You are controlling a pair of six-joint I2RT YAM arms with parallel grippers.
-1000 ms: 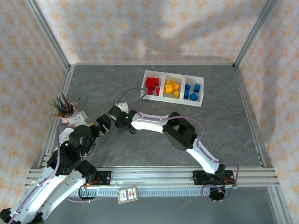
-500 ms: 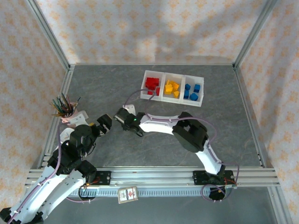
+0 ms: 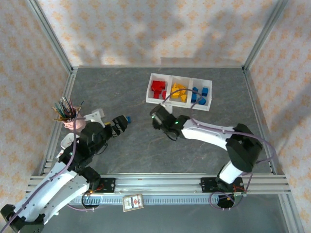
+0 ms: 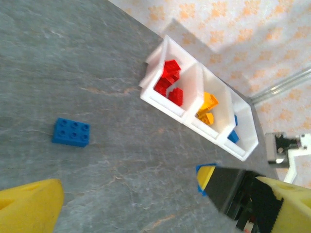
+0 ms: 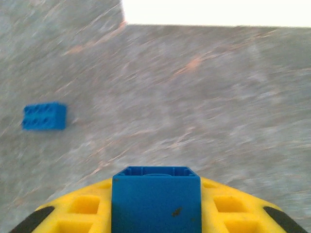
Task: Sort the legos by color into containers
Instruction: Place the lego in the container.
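My right gripper (image 3: 155, 116) is shut on a blue lego (image 5: 155, 194), which stands between its yellow fingers (image 5: 77, 213) above the grey table. A second blue lego (image 3: 129, 118) (image 4: 71, 132) (image 5: 44, 116) lies flat on the table, just ahead of my left gripper (image 3: 121, 122). The left gripper (image 4: 158, 211) is open, its yellow fingers (image 4: 29, 206) wide apart with nothing between them. The containers (image 3: 181, 77) (image 4: 160, 99) stand at the back: red legos (image 3: 158, 89) in the left bin, yellow ones (image 3: 179, 92) in the middle, blue ones (image 3: 200, 95) in the right.
A pink cup of pens (image 3: 68, 114) stands at the left edge, close behind the left arm. Metal frame posts and patterned walls close in the table. Open grey table lies between the grippers and the tray.
The right gripper has closed on a blue lego and carried it right, towards the tray. The left arm has swung forward and right, so the other blue lego now shows ahead of it.
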